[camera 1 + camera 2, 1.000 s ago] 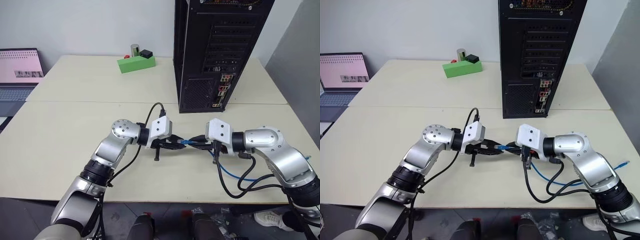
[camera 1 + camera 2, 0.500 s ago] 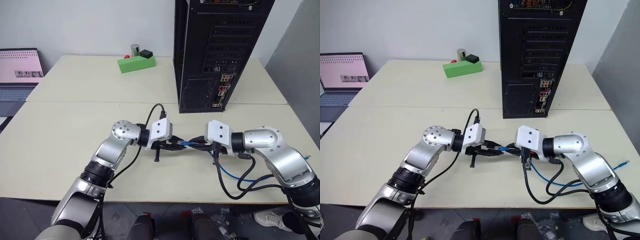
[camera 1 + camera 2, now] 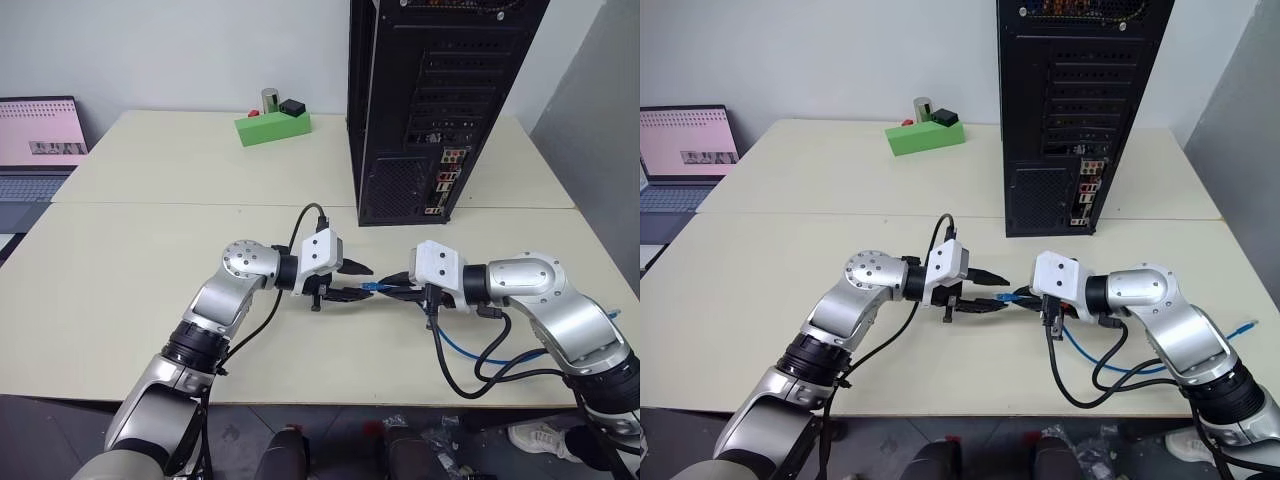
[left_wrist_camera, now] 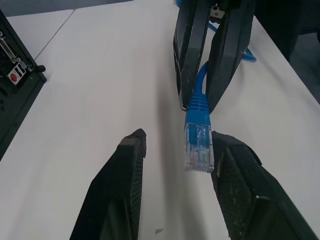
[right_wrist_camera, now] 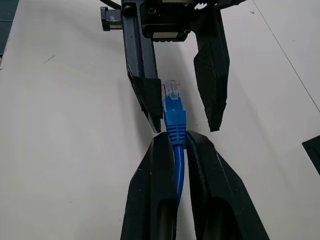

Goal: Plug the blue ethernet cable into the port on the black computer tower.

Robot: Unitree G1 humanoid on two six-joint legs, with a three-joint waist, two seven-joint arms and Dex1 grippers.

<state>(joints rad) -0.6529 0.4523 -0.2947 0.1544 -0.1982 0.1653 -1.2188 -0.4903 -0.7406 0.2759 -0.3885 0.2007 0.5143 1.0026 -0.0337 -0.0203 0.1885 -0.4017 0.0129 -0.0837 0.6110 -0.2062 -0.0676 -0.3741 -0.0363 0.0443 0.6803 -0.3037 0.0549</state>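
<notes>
The blue ethernet cable [image 3: 372,287] is pinched just behind its clear plug [image 5: 172,92] by my right gripper [image 5: 176,137], which is shut on it. My left gripper [image 4: 180,137] faces it from the other side, open, with the plug [image 4: 198,145] between its fingers, close to one finger [image 4: 235,180] and apart from the other. Both grippers meet above the near table's middle. The rest of the cord [image 3: 470,350] loops back under my right arm. The black computer tower [image 3: 430,110] stands upright at the back right, its rear sockets [image 3: 447,180] facing me.
A green block [image 3: 272,126] with small items on it sits on the far table, left of the tower. A laptop [image 3: 38,140] stands at the far left. Black arm cables [image 3: 470,375] hang near the table's front edge on the right.
My left gripper's fingers have spread apart and let go of the plug. My right gripper still holds the cable in the same place.
</notes>
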